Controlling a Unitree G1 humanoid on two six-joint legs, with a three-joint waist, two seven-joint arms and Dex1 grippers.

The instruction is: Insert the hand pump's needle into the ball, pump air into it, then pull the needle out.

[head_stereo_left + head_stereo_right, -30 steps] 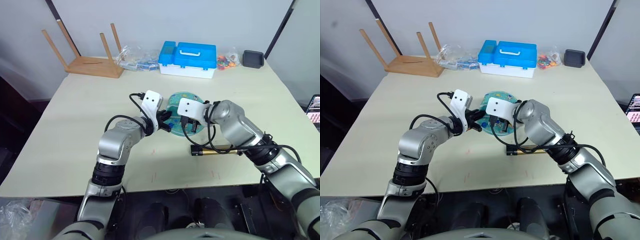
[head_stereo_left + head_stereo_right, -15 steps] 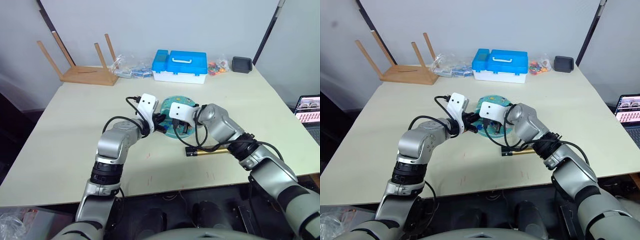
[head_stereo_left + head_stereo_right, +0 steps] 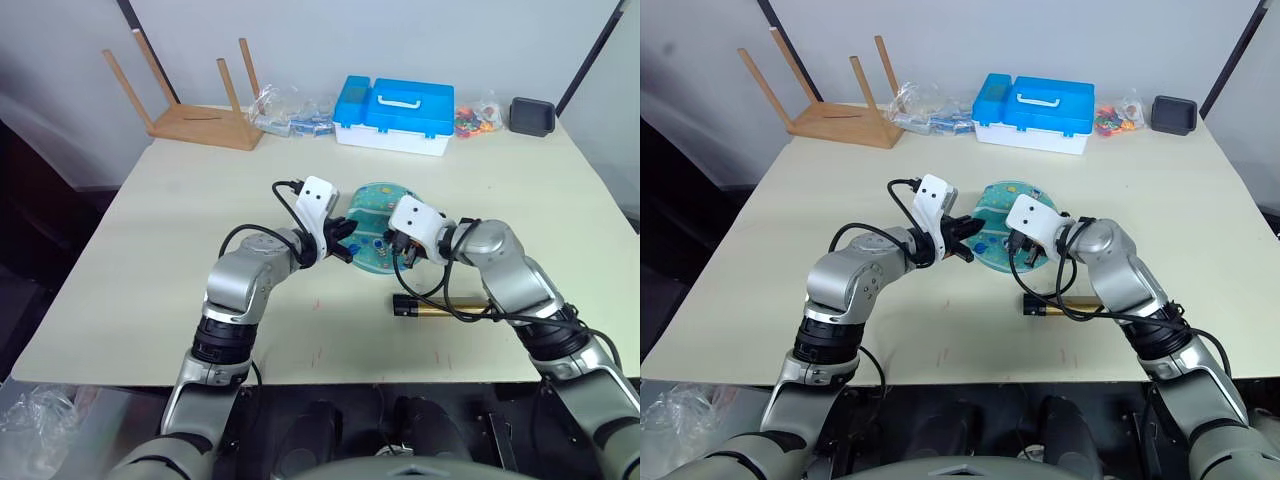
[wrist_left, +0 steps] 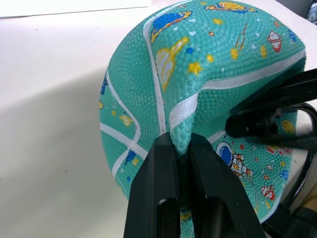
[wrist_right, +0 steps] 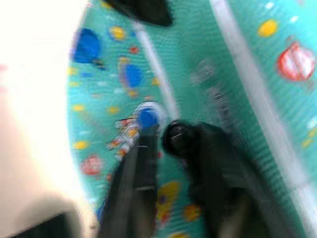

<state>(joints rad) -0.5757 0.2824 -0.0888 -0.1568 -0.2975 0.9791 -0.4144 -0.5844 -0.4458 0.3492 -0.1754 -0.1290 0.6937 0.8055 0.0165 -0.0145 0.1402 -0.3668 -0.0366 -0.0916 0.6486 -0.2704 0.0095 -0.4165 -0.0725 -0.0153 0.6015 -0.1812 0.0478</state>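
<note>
- Ball point(image 3: 378, 225), teal and flattened, lies near the middle of the table point(image 3: 150, 260), between the two grippers.
- Left gripper point(image 4: 181, 151) pinches a raised fold of the ball's skin at its left edge; both fingers point(image 4: 157, 173) are pressed together on the fold.
- Right gripper point(image 5: 171, 148) hangs over the ball's right part, opening around the black fitting of the needle point(image 5: 179, 139), which sits against the ball beside a small blue spot; whether the pin is in the ball cannot be told.
- Pump point(image 3: 440, 305) lies flat on the table just in front of the ball, under the right forearm, apart from both grippers.
- Hose point(image 3: 440, 290) loops from the pump up toward the right gripper.
- Blue-and-white case point(image 3: 398, 100) stands at the far edge, well apart from the ball.
- Wooden stool point(image 3: 195, 115) lies upturned at the far left corner.
</note>
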